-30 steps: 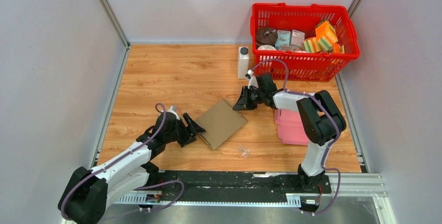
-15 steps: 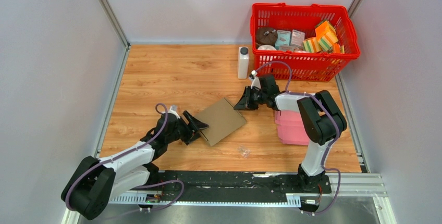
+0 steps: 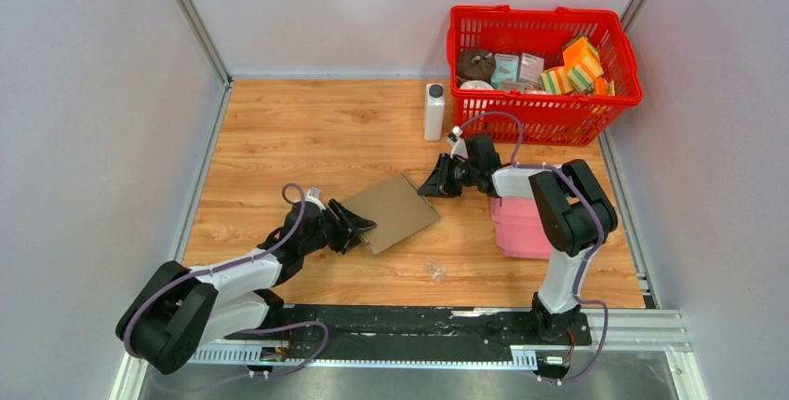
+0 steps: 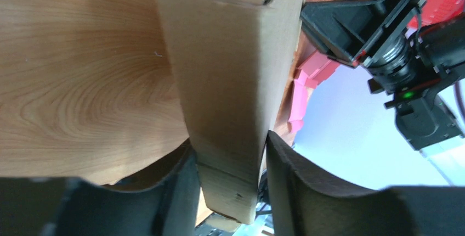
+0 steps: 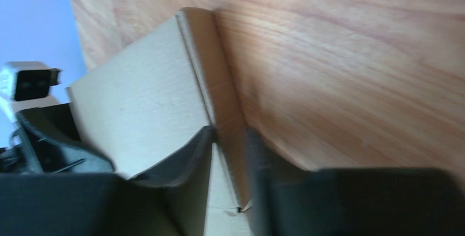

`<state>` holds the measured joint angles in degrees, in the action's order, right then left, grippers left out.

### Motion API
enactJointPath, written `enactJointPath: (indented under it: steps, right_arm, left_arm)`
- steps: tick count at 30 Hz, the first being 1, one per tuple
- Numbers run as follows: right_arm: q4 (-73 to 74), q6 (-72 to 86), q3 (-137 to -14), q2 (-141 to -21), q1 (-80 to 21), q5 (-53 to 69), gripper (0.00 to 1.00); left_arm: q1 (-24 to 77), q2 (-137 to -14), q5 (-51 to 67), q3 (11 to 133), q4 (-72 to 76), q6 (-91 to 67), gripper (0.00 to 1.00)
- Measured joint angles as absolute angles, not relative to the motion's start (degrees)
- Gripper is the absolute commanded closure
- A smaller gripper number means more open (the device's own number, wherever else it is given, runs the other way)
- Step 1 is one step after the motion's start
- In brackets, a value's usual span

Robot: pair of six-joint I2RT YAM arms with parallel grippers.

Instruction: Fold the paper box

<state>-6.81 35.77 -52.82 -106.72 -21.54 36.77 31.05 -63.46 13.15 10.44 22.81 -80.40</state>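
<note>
The paper box (image 3: 393,211) is a closed, shallow brown cardboard box lying at an angle in the middle of the wooden table. My left gripper (image 3: 357,226) is at its near left corner. In the left wrist view the box (image 4: 230,66) runs up between both fingers (image 4: 293,186), which are still closing on its narrow edge, so the left gripper (image 4: 230,142) is not yet shut on it. My right gripper (image 3: 431,186) is at the far right corner. In the blurred right wrist view its jaws (image 5: 229,131) stand narrowly apart, pinching the box's edge strip (image 5: 219,88).
A red basket (image 3: 544,119) full of small goods stands at the back right, with a white bottle (image 3: 434,112) beside it. A pink stack (image 3: 521,228) lies under the right arm. A small clear scrap (image 3: 434,272) lies near the front edge. Grey walls close in both sides.
My left gripper has slid forward over the box's near left corner and its jaws, wide open before, are closing onto the edge. The box has turned slightly. The right gripper has stayed at its corner.
</note>
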Motion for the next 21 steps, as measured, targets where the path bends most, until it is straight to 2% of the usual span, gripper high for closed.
enactJointPath:
  steps: [1,2,5,7,8,11,15,18,21]
  right_arm:
    - [-6.24,35.48,-52.80,-106.50,-21.47,36.40,0.52]
    - [-5.28,35.09,-52.80,-106.21,-21.45,35.79,0.37]
    - [1.67,32.23,-52.88,-102.80,-22.00,32.58,0.18]
    - [7.92,29.34,-53.17,-97.62,-23.97,27.55,0.13]
    - [10.31,27.73,-53.36,-95.00,-25.32,25.41,0.07]
    - [15.00,21.06,-54.33,-85.25,-33.67,13.76,0.04]
    - [13.61,8.21,-54.15,-74.89,-50.33,0.32,0.03]
    - [9.30,-1.21,-52.36,-72.20,-60.58,-5.58,0.05]
    - [5.63,-9.43,-50.26,-72.88,-65.06,-9.15,0.08]
  left_arm:
    - [31.05,-63.29,13.06,10.41,22.96,-80.90,0.57]
    - [31.05,-62.72,12.99,10.41,22.92,-81.36,0.56]
    - [31.05,-59.48,13.15,10.46,20.93,-82.32,0.56]
    - [30.50,-56.99,13.80,10.68,18.31,-82.87,0.57]
    - [29.82,-55.86,14.70,11.09,16.23,-83.29,0.58]
    - [26.33,-54.65,18.79,13.43,10.41,-84.47,0.58]
    - [20.84,-54.08,24.49,16.56,4.27,-86.54,0.58]
    - [16.88,-54.00,29.45,18.26,0.43,-87.72,0.58]
    - [14.15,-53.89,33.54,19.59,-1.89,-88.01,0.58]
